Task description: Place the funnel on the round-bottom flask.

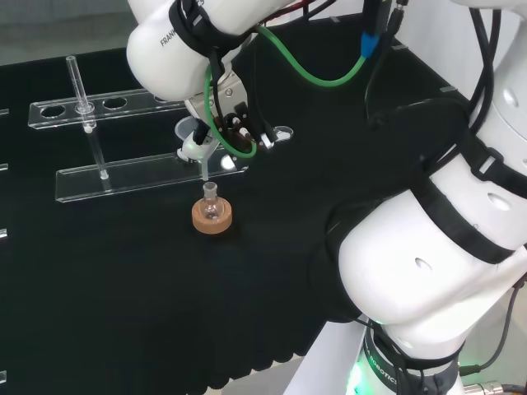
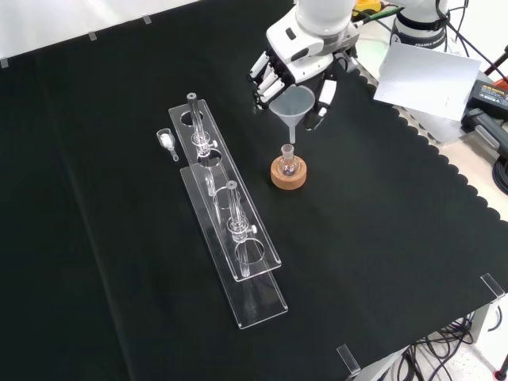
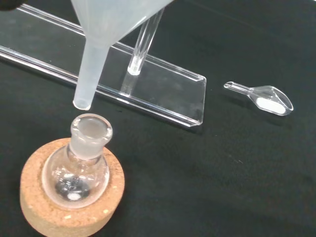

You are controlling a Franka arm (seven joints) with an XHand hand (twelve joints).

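— One gap decides it: the space between the stem tip of the translucent white plastic funnel (image 3: 106, 34) and the open neck of the small clear glass round-bottom flask (image 3: 79, 165). In the wrist view the tip hangs just above the neck's rim, apart from it and a touch off its centre.

— Which way does the flask lie from the hand?

— Almost straight below. In the front view the black and white hand (image 2: 294, 67) has its fingers and thumb curled round the funnel's cone, and the flask sits upright in its brown cork ring stand (image 2: 288, 175) directly beneath the stem. The head view agrees: stem pointing down, flask neck just under it.

— And the funnel's long axis?

— Near upright, leaning slightly in the wrist view, so I'd judge the stem needs a small sideways correction before it descends into the neck.

— Anything close enough to matter?

— The clear acrylic test-tube rack stands beside the flask, near but apart, and a little clear plastic scoop with white powder (image 3: 266, 98) lies beyond it. Neither is in the stem's path.
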